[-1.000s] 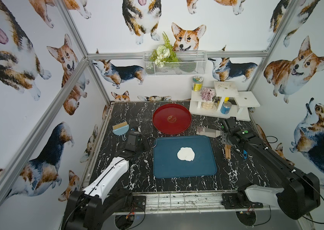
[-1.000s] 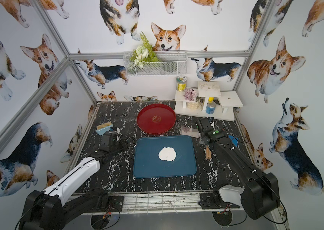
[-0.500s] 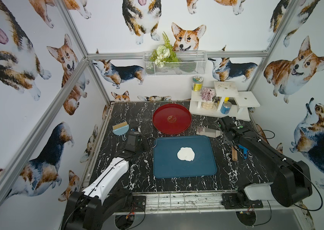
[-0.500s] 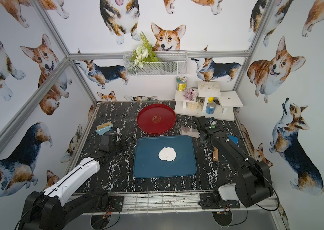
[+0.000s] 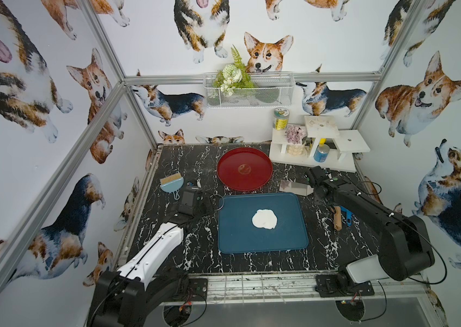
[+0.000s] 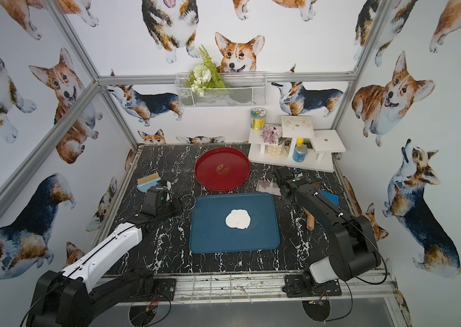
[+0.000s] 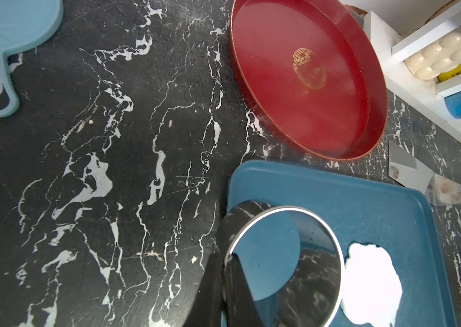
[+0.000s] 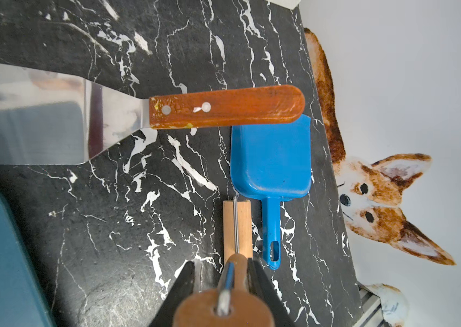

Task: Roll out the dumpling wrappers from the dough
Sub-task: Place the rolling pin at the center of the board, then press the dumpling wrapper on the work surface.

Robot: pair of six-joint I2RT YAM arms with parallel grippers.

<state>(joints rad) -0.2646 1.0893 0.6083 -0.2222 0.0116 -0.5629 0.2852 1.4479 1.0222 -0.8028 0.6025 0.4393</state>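
At far left of the black marbled surface (image 5: 195,254), a pale blue brush (image 5: 171,183) is laid. Next, the left gripper (image 7: 225,270) is seen clamped fully shut on the wall of a metal ring cutter (image 7: 317,283), held at the left edge of the blue tray (image 5: 238,235). The dough (image 5: 264,218), a flattened white lump, is found on the tray, slightly right of its middle. Further right, the handle of a wooden roller (image 8: 243,226) is gripped by the right gripper (image 8: 221,264), its jaws closed partway around it, beside a blue scoop (image 8: 270,158).
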